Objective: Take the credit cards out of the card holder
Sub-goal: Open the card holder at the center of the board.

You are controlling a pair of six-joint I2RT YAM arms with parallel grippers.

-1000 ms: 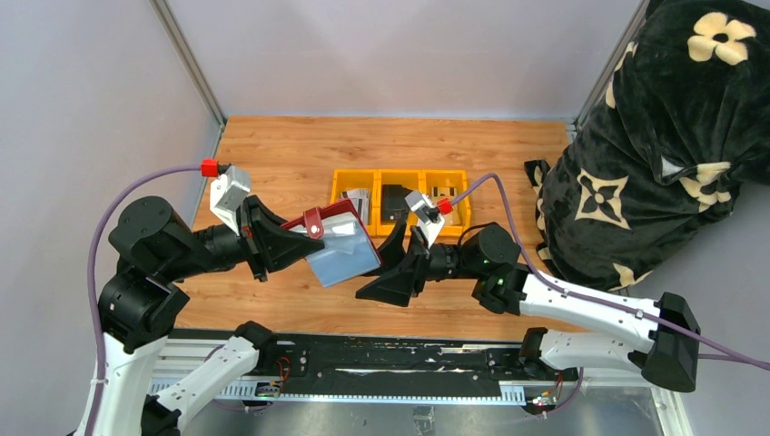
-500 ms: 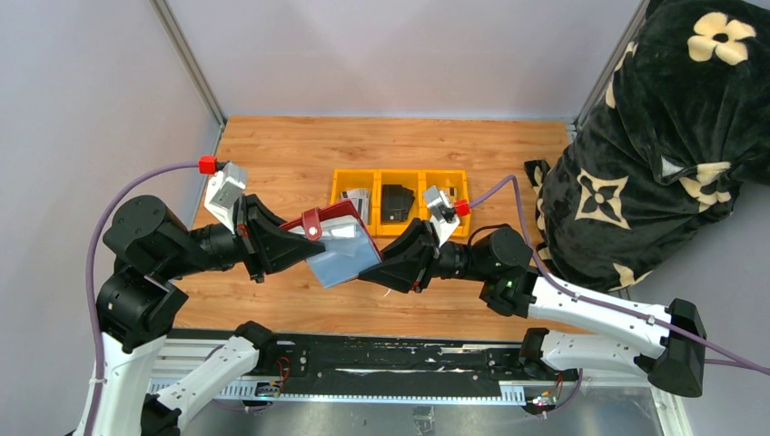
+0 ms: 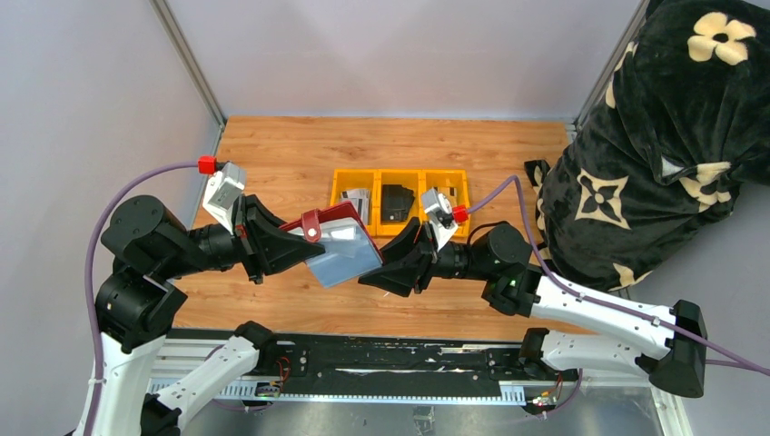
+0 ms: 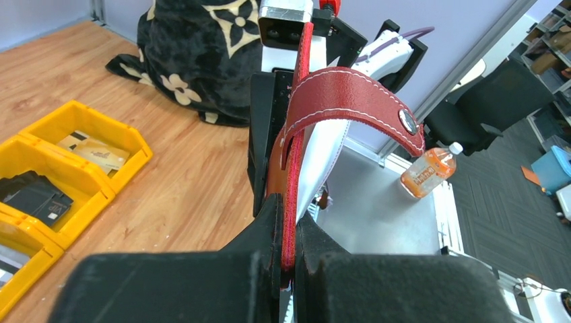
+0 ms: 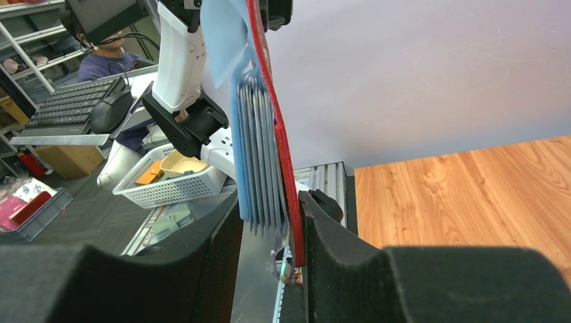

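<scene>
**Cover may be pinched along with the cards**

The card holder (image 3: 329, 221) is held in the air. One edge is clenched between the fingers of the left gripper (image 4: 287, 237), and its strap (image 4: 350, 94) arches free above that grip. At the holder's opposite, open edge the right gripper (image 5: 269, 225) is set with one finger on each side of the cards (image 5: 259, 155), which are fanned inside light-blue plastic sleeves. These fingers (image 5: 222, 242) are spread to about the thickness of the stack. Whether they press on it cannot be told.

One finger appears to lie outside the red cover, so the cover may be caught together with the cards. A pull would then drag the whole holder against the left grip, or out of it. Several thin, smooth cards may also be taken at once, and some could slide out and be dropped. Because the holder is held by one edge only, it could twist under a sideways tug.

A wooden table (image 3: 291, 154) lies below the holder. Just beyond the holder a yellow tray (image 3: 399, 173) of three compartments is set. Loose cards are seen in the compartment nearest the holder, and a black wallet (image 3: 395, 202) in the middle one. Well beyond the holder, at the table's far corner, a dark cloth (image 3: 672, 136) with cream flowers is heaped. Grey walls close the space behind.
</scene>
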